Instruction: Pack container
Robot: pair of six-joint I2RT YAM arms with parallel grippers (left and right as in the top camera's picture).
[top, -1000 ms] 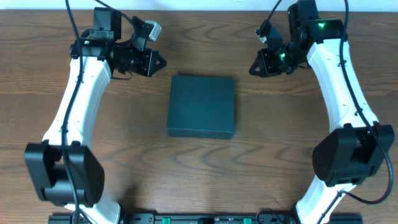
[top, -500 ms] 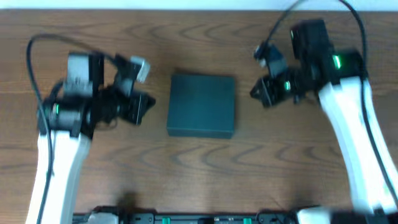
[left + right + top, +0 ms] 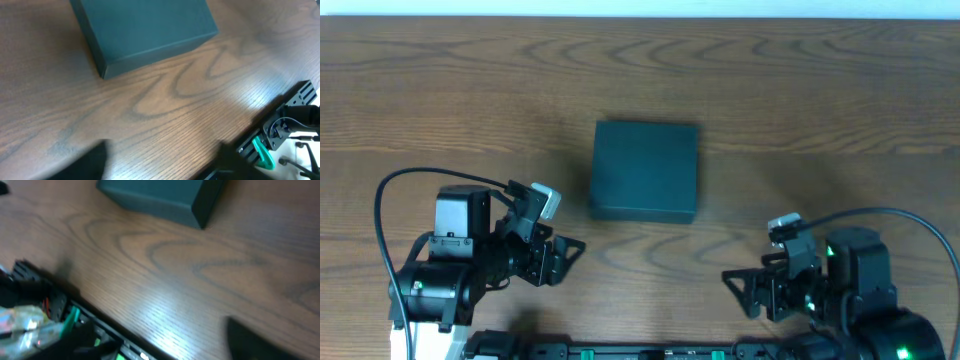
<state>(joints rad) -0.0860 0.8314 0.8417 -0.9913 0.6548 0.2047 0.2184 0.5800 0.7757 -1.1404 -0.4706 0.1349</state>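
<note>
While the container [image 3: 645, 168] lay shut and flat at the centre of the overhead frame, unmoved over the last 1 s, both arms had swung from the upper corners down to the lower edge. The left gripper [image 3: 570, 258] sat at lower left and the right gripper [image 3: 735, 288] at lower right, each well apart from the box. In the 2 wrist views the fingers [image 3: 87, 165] appeared as blurred dark shapes spread wide, with only bare table [image 3: 165, 100] between them: both released, holding nothing. No loose item was visible. Judgement: with the lid closed and the arms drawn back, packing was probably complete.
</note>
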